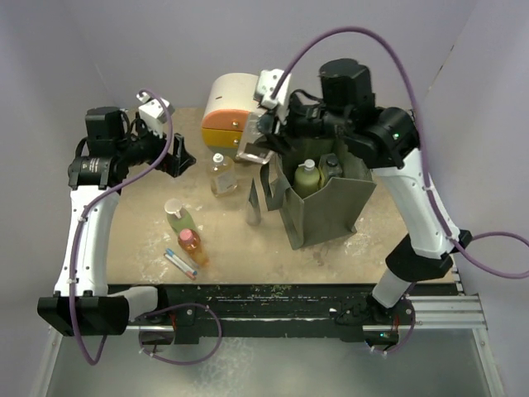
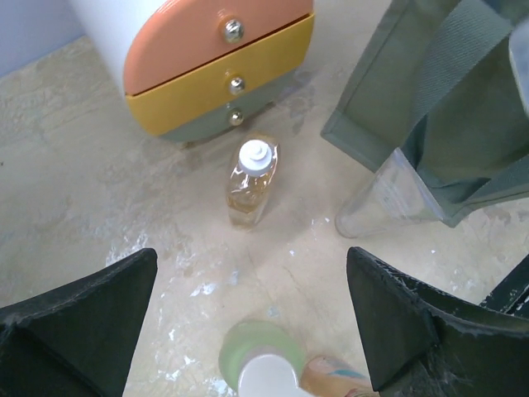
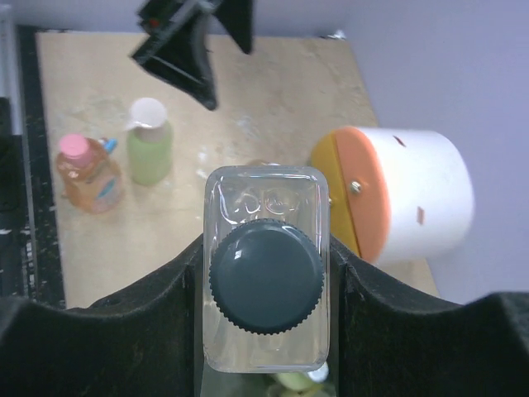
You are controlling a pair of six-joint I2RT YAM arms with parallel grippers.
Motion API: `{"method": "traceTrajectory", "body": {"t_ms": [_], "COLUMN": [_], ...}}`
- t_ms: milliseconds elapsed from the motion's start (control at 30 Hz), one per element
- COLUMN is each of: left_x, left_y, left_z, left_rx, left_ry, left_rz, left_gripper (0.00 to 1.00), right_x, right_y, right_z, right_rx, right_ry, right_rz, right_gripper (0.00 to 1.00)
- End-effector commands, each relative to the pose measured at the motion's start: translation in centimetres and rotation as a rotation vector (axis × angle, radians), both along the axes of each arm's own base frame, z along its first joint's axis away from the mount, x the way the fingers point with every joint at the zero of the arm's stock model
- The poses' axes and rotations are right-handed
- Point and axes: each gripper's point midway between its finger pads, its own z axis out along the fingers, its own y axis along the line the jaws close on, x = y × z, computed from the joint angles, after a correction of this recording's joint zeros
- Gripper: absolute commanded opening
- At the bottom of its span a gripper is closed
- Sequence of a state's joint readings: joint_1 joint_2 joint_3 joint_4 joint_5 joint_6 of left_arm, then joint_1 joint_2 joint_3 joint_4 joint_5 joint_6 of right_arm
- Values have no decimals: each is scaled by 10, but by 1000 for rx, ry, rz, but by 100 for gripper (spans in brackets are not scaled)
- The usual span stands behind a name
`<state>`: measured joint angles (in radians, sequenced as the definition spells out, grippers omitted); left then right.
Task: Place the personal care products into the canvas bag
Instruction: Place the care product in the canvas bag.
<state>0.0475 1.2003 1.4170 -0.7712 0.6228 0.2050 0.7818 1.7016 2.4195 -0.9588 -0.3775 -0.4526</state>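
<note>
My right gripper (image 1: 258,142) is shut on a clear square black-capped bottle (image 3: 264,207), held tilted in the air by the left rim of the olive canvas bag (image 1: 331,217). The bag stands open with a pale green bottle (image 1: 307,179) and a dark-capped bottle (image 1: 331,165) inside. My left gripper (image 2: 248,306) is open and empty, above a green white-capped bottle (image 2: 260,364) and an orange pink-capped bottle (image 1: 190,246). A clear yellowish white-capped bottle (image 2: 252,178) lies beyond it. A slim tube (image 1: 180,263) lies near the front edge.
The round cream, orange and yellow drawer unit (image 1: 227,107) stands at the back, just behind my right gripper. A bag strap (image 1: 266,186) hangs off the bag's left side over a slim clear object (image 2: 380,203). The table's front edge runs along the arm bases.
</note>
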Motion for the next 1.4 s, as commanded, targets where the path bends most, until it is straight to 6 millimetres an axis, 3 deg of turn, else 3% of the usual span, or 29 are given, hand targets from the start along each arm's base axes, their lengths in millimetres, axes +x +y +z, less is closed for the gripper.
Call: {"method": "traceTrajectory", "body": {"t_ms": [0,233,400,600,833,967,1100,1367], "left_x": [2,-12,-27,-43,-72,-88,-105,-107], "left_y": [-21,-71,-118,-158,-208,-239,-276,-332], "left_z": [29,40,48,55,69,66,55,25], "left_rx": [42,93,125,169,205,216,205,267], "left_ry": [-117,-190,-221,-271,-348,-369,-354,-341], "left_rz": [-118,-311,-470,-621,-803,-903,-961,-910], "left_gripper": [98,98,98,97,97,97,97,92], "right_x": [2,26,41,50,58,65,72,78], "right_y": [-58,-123,-153,-179,-189,-193,-195,-192], "right_z": [98,99,71,39,6,-9,-22,-42], "right_rx": [216,229,212,187,153,145,137,118], "right_ry": [-234,-248,-194,-132,-36,-7,17,60], "right_rz": [-139,-306,-382,-468,-541,-586,-611,-609], "right_gripper": [0,0,0,0,0,0,0,0]}}
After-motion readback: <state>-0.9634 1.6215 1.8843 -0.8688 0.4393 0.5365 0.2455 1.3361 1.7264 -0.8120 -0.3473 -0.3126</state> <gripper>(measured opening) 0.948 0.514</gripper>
